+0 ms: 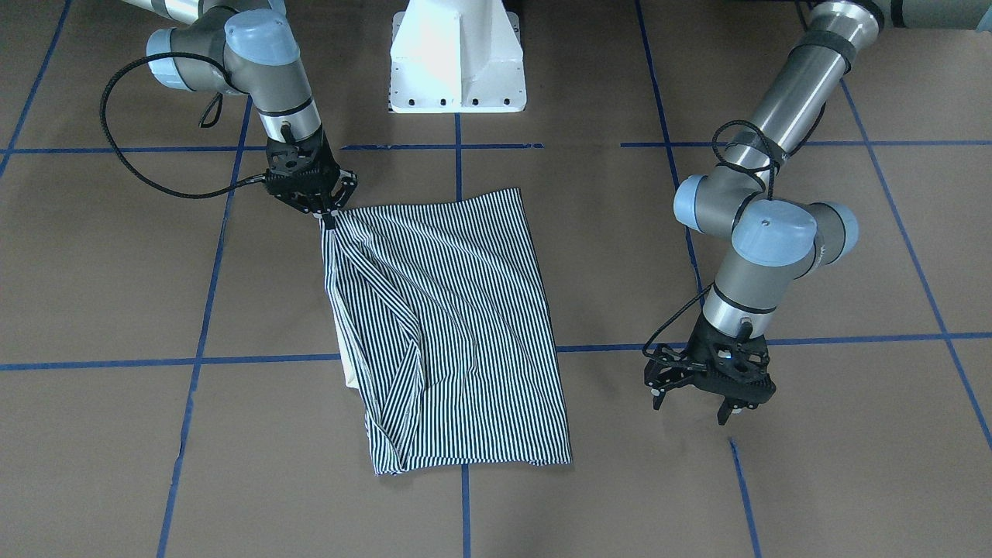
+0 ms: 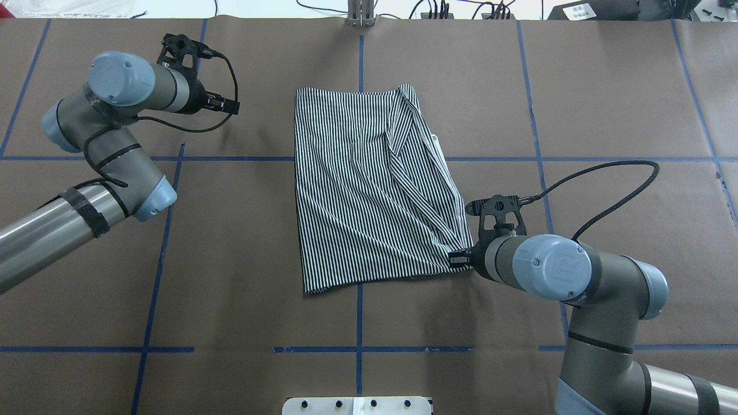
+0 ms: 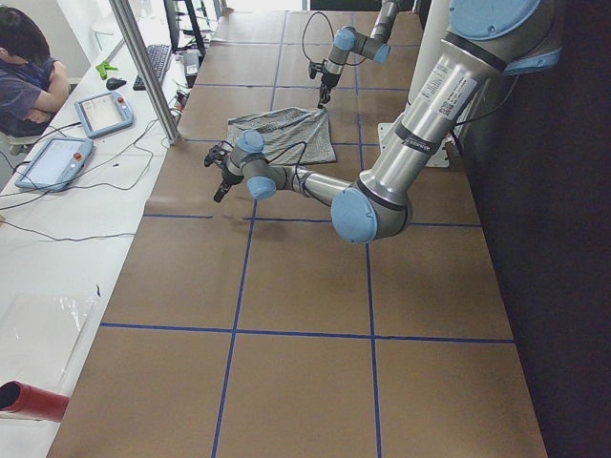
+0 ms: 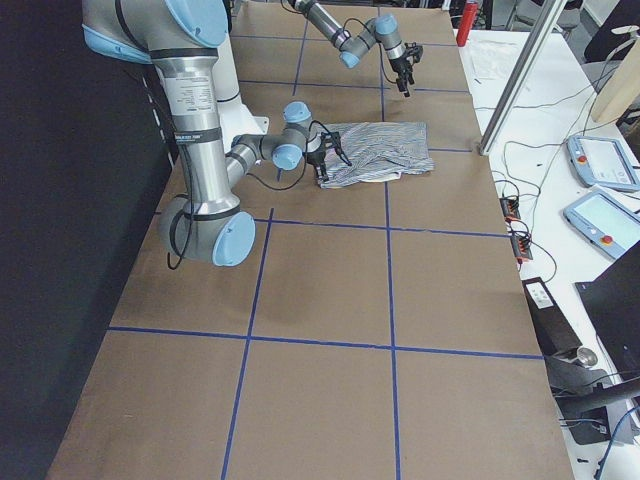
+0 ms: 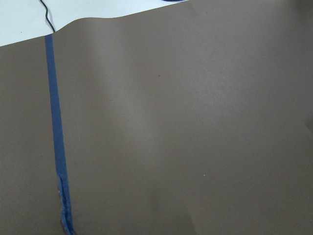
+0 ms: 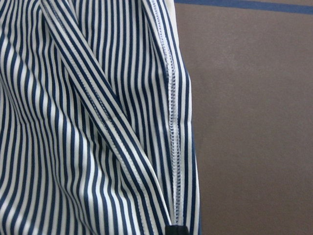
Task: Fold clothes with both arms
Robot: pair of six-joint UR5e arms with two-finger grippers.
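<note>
The striped polo shirt (image 1: 457, 325) lies folded into a rough rectangle at the table's middle, wrinkled, with a sliver of cream collar (image 1: 353, 380) at one edge. It also shows in the overhead view (image 2: 369, 190). My right gripper (image 1: 328, 221) is shut on the shirt's corner nearest the robot, low at the table; the overhead view shows it too (image 2: 458, 259). The right wrist view shows stripes and a hem (image 6: 171, 122) close up. My left gripper (image 1: 692, 411) is open and empty, hovering over bare table well clear of the shirt. The left wrist view shows table paper, blue tape and a white surface beyond.
The brown paper table is marked by blue tape lines (image 1: 457, 147). The white pedestal base (image 1: 457, 58) stands at the robot's side. A person (image 3: 24, 76) sits at a side table with tablets (image 3: 100, 113), beyond a metal post (image 3: 148, 67).
</note>
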